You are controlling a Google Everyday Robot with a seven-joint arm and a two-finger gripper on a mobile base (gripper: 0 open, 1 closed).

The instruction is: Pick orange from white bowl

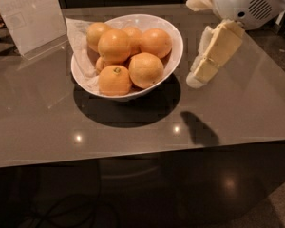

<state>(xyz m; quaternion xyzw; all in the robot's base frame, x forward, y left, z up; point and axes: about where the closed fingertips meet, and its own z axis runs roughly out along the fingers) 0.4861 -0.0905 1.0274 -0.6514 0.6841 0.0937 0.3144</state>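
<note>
The white bowl [176, 49] stands on the grey table, lined with crumpled white paper and holding several oranges. The orange [146, 70], large, round and smooth, lies at the front right of the pile. Beside it on the left lies an orange with a stem dimple [115, 80], and a small one [100, 64] sits half hidden behind that. My gripper [195, 80] hangs tip down just right of the bowl's rim, above the table and apart from the fruit. It holds nothing.
A clear plastic sign stand [31, 18] stands at the back left of the table. The glossy table top [133, 132] runs to a front edge near the bottom. The arm's white housing [249, 4] fills the upper right.
</note>
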